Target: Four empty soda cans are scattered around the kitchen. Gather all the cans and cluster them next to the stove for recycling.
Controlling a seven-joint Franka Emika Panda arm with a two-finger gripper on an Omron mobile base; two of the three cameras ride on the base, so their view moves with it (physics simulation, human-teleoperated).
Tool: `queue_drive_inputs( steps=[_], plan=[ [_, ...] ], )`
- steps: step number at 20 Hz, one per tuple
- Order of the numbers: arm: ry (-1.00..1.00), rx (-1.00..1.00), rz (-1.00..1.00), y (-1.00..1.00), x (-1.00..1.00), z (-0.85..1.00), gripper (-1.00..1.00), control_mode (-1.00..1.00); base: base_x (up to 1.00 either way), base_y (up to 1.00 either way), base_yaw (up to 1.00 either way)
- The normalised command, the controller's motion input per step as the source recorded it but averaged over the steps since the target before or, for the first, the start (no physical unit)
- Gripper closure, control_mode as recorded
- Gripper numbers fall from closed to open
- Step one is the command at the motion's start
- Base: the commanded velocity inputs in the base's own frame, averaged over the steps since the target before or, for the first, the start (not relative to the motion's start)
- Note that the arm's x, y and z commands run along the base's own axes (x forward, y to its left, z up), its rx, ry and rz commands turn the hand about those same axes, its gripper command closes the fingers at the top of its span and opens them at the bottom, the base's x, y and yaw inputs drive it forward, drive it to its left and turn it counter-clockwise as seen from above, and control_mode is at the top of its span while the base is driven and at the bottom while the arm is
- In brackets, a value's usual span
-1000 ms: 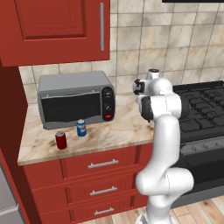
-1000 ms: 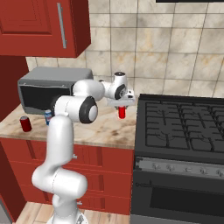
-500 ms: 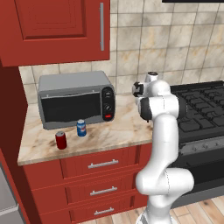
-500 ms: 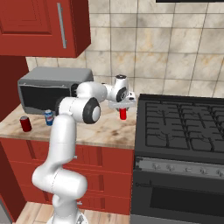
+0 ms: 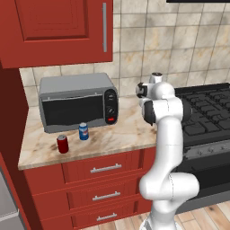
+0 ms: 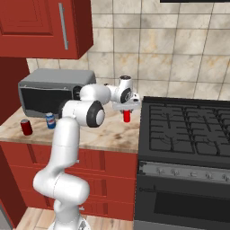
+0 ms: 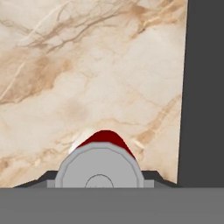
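My gripper (image 6: 127,109) is shut on a red soda can (image 6: 127,116), which it holds upright low over the counter, just left of the stove (image 6: 188,130). From the hand view, the can's silver top (image 7: 99,168) fills the bottom between my fingers, and the stove's dark edge (image 7: 205,87) runs down the right side. Two more soda cans stand in front of the toaster oven. One is red (image 5: 63,144) (image 6: 26,127) and the other blue (image 5: 83,131) (image 6: 50,121). I cannot tell whether the held can touches the counter.
The grey toaster oven (image 5: 76,103) stands at the back left of the marble counter (image 5: 126,132). Red wall cabinets (image 5: 58,31) hang above it and drawers sit below the counter. The tiled wall closes the back.
The hand with the red can has crept slightly toward the stove. The other two cans have not moved.
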Motion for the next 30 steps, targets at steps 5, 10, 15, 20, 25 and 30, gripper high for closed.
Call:
queue_drive_inputs(
  steps=[5, 10, 15, 20, 25, 30],
  plan=[
    [0.0, 0.0, 0.0, 0.0, 0.0, 0.0, -1.0, -1.0, 0.0, 0.0, 0.0],
    [-0.04, 0.0, 0.0, 0.0, 0.0, -0.01, -1.0, -1.0, 0.0, 0.0, 0.0],
    [-0.01, 0.0, 0.0, 0.0, 0.0, 0.0, -1.0, -1.0, 0.0, 0.0, 0.0],
    [-0.06, 0.0, 0.0, 0.0, 0.0, 0.07, -1.0, -1.0, 0.0, 0.0, 0.0],
    [-0.06, 0.01, 0.0, 0.0, -0.05, 0.2, -1.0, -1.0, 0.0, 0.0, 0.0],
    [-0.06, 0.01, -0.01, 0.0, -0.31, 0.21, -1.0, -1.0, 0.0, 0.0, 0.0]
  ],
)
